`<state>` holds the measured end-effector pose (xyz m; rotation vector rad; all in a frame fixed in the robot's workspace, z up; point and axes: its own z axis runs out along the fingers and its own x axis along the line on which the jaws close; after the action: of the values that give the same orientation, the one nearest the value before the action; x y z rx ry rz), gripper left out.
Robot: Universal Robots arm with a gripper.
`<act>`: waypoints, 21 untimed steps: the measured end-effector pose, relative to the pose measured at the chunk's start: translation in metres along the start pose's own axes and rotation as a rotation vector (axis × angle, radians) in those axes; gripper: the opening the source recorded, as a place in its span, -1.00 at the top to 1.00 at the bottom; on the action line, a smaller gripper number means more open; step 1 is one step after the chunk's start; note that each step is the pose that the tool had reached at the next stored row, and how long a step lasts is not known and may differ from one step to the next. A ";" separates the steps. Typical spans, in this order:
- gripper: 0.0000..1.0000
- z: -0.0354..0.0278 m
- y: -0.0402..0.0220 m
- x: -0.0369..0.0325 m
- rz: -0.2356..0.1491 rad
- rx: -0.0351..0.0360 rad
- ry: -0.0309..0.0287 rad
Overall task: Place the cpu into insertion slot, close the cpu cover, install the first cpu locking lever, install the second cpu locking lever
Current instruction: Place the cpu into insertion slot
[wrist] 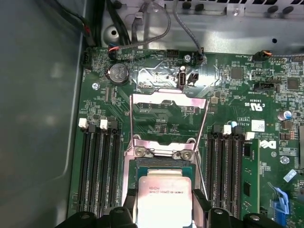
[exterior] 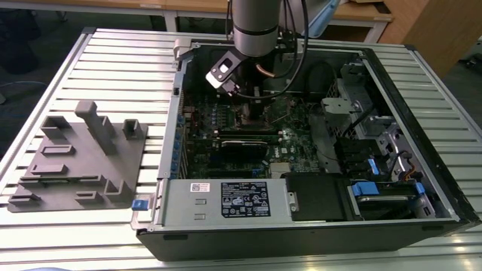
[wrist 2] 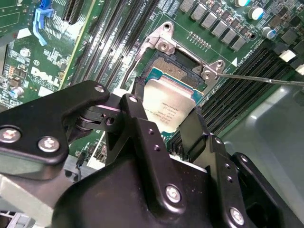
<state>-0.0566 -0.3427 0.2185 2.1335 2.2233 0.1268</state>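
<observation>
- Presently my gripper (wrist 2: 164,110) is clamped on the cpu (wrist 2: 173,99). One black finger (wrist 2: 135,114) sits against one edge of the chip and its partner is on the opposite edge, with the dull silver top facing up.
- In the first wrist view the cpu (wrist: 164,194) sits between my fingertips (wrist: 127,211), over the near part of the insertion slot (wrist: 161,166). The far strip of the slot shows uncovered past the chip.
- In the second wrist view the dark bed of the insertion slot (wrist 2: 180,64) also lies open beyond the chip's far edge. I cannot tell whether the chip touches the socket or hangs just above it.
- The cpu cover (wrist: 168,98) is swung open away from the slot. Green board shows through its square window, and its hinge end lies against the slot's silvery rim.
- A thin wire locking lever (wrist 2: 261,79) runs from the slot's corner out over the memory slots (wrist 2: 237,95). It is not latched down.
- In the exterior view my gripper (exterior: 254,110) reaches down into the open computer case (exterior: 301,234), above the middle of the green board.
- The case lies on a slatted metal table (exterior: 113,51), with a grey moulded fixture (exterior: 83,158) well apart on the exterior view's left.
</observation>
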 end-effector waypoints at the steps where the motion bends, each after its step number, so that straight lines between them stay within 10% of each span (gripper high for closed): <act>1: -0.08 0.0010 -0.0004 0.0000 0.000 0.0000 -0.0001; 21: -0.08 0.0061 -0.0013 0.0000 0.000 0.0000 -0.0005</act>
<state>-0.0573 -0.3427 0.2123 2.1333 2.2231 0.1263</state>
